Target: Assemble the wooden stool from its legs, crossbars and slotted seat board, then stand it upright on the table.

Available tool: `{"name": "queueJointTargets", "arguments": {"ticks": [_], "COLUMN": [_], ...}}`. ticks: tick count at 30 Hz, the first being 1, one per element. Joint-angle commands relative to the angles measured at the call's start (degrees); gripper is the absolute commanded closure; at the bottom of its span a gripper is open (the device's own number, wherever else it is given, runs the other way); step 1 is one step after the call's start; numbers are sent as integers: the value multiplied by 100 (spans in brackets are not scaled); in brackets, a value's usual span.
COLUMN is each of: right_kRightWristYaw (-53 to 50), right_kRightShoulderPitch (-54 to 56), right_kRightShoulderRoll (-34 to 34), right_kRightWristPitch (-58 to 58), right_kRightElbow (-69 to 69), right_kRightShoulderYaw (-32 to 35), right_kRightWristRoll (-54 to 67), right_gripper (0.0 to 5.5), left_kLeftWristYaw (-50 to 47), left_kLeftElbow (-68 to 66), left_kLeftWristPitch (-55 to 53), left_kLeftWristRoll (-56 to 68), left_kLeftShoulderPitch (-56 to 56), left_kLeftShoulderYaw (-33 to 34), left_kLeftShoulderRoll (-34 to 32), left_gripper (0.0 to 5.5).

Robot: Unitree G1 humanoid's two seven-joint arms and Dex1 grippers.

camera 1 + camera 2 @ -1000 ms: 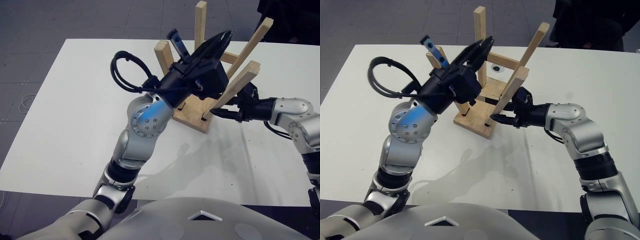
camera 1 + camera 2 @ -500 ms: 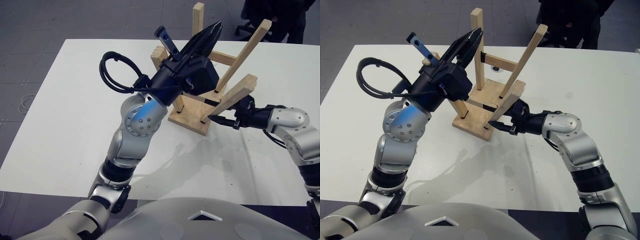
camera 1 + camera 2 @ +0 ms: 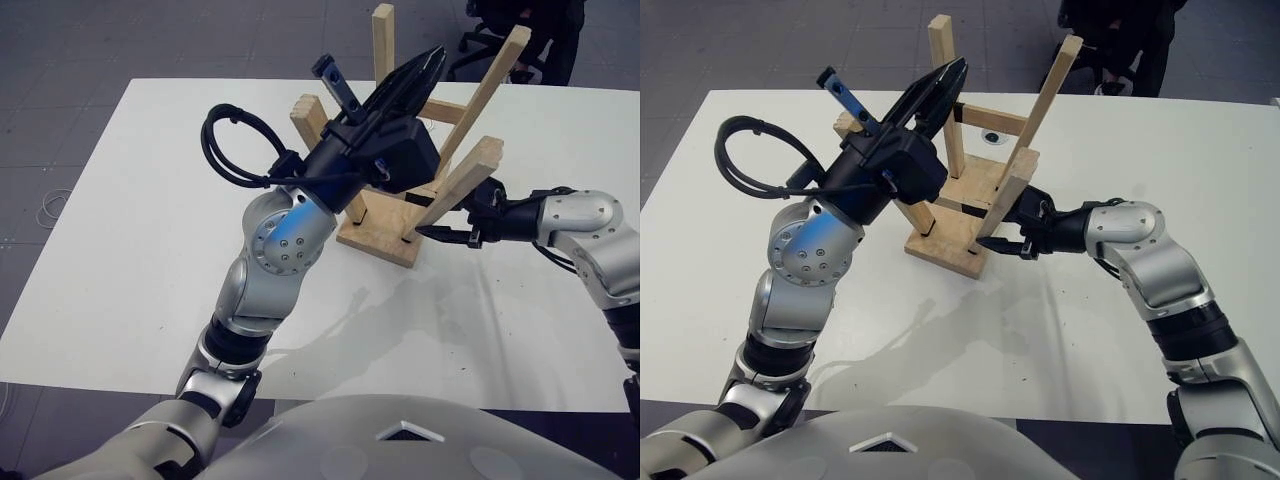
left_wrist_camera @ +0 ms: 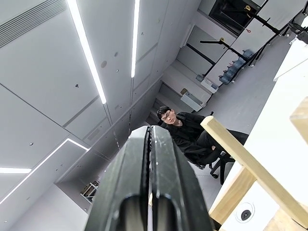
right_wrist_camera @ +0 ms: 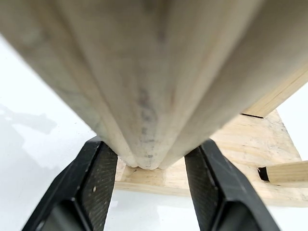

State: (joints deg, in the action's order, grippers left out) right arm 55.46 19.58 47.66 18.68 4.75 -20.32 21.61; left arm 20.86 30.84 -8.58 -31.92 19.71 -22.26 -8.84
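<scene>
The stool (image 3: 400, 200) sat upside down near the far right of the white worktop (image 3: 130, 220), its slotted seat board (image 3: 950, 245) underneath and its four legs pointing up, splaying outward. I could not tell whether the board lay flat or was tipped on one edge.

The right tool (image 3: 990, 243) came in low from the right, just above the worktop. It was gripping the front leg (image 3: 455, 185) close to where that leg met the board. In the right wrist view the two black fingers (image 5: 91, 187) pressed against either side of the pale wood (image 5: 149, 96), with a corner of the board and the end of a dowel (image 5: 284, 173) just behind them.

The left tool (image 3: 435, 55) was raised above the stool among the upturned legs, pointing up and away. Its fingers (image 4: 149, 183) were pressed flat together (no wood showed between them). Its tip was near the upper crossbar (image 3: 990, 118) that joined the two far legs, but apart from it.

A round cable port (image 3: 992, 133) was set in the worktop just beyond the stool. Grey floor tiles (image 3: 60, 50) surrounded the worktop, and the left wrist view looked up at a grey ceiling with long strip lights (image 4: 86, 53).
</scene>
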Motion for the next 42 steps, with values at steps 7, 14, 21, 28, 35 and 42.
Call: {"name": "queueJointTargets", "arguments": {"ticks": [7, 14, 21, 28, 35, 42], "right_kRightWristYaw": [-73, -723, -704, -611, -584, -694], "right_kRightShoulderPitch": [-220, -602, -709, -744, -1101, -1100], "right_kRightShoulderRoll": [234, -317, -569, -762, -574, -447], "right_kRightWristPitch": [1037, 568, 279, 466, 1188, 2409], "right_kRightElbow": [-1090, -687, -521, -351, 352, 1398], "right_kRightShoulderYaw": [-996, -159, 166, 464, 1179, 2156], "right_kRightWristRoll": [-1186, -484, -429, -420, 34, 1049], "right_gripper": [347, 347, 347, 218, 185, 185], "left_kLeftWristYaw": [-115, -94, -60, -79, 239, 350], "left_kLeftElbow": [-98, -160, -175, -215, -342, -360], "left_kLeftWristPitch": [-127, -81, -33, 12, -66, -230], "left_kLeftWristRoll": [-147, -62, 10, 43, -104, -189], "left_kLeftShoulderPitch": [-86, -32, -69, -108, -385, -544], "left_kLeftShoulderYaw": [73, 73, 85, 46, -121, -179], "left_kLeftShoulderRoll": [-28, -54, -120, -152, -512, -584], "left_gripper": [540, 540, 540, 540, 540, 540]}}
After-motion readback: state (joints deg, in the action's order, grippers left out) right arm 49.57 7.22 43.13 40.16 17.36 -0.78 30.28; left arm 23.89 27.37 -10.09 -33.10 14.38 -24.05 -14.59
